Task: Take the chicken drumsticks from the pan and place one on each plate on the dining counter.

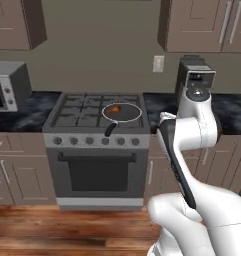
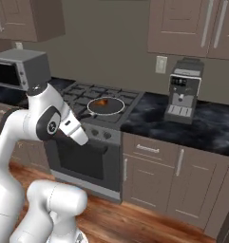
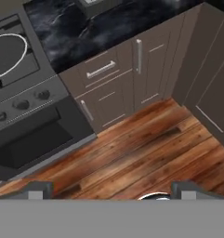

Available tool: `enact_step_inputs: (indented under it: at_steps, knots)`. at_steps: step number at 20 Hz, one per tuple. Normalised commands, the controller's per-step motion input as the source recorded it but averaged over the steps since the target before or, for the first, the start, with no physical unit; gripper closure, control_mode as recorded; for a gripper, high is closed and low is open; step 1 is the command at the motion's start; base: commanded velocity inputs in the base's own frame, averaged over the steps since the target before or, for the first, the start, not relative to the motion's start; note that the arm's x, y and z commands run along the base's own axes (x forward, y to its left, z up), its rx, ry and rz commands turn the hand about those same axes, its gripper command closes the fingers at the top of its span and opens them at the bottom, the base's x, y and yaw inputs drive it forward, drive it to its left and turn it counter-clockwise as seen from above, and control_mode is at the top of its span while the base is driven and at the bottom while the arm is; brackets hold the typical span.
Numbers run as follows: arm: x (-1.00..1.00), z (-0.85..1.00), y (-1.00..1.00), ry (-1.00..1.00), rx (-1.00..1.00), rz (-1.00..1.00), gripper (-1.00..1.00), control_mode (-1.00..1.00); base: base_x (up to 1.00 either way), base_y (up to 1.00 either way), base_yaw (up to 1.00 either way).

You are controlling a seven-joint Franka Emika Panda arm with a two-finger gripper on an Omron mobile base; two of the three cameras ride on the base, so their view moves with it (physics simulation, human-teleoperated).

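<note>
The pan sits on the front right burner of the stove, its black handle pointing toward the oven front. Inside it lies an orange-brown patch, the chicken drumsticks; I cannot tell them apart at this distance. From the right the pan and drumsticks show again. My gripper is open with nothing between its fingertips. It is held well short of the stove and looks down at the wooden floor, with the pan's pale rim at the left edge. The plates and the dining counter are out of view.
A microwave stands on the black marble worktop left of the stove. A coffee machine stands on the worktop to its right. Pale brown cabinet doors and the oven door face the wooden floor.
</note>
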Motion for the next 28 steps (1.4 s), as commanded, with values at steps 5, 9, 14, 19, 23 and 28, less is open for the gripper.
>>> enact_step_inputs:
  at_steps: [5, 9, 14, 19, 23, 28]
  knots:
    - [0.00, 0.00, 0.00, 0.00, 0.00, 0.00, -1.00, 1.00, 1.00, 0.34, -0.13]
    - [0.00, 0.00, 0.00, 0.00, 0.00, 0.00, -1.00, 1.00, 1.00, 0.02, -0.06]
    - [0.00, 0.00, 0.00, 0.00, 0.00, 0.00, -1.00, 1.00, 0.94, -0.05, -0.01]
    - [0.12, 0.00, 0.00, 0.00, 0.00, 0.00, -1.00, -1.00, 0.63, -0.07, 0.00]
    - [0.34, 0.00, 0.08, 0.00, 0.00, 0.00, -1.00, -1.00, 0.00, 0.00, 0.00]
    - [0.38, -0.06, 0.37, 0.00, 0.00, 0.00, -1.00, -1.00, 0.00, 0.00, 0.00]
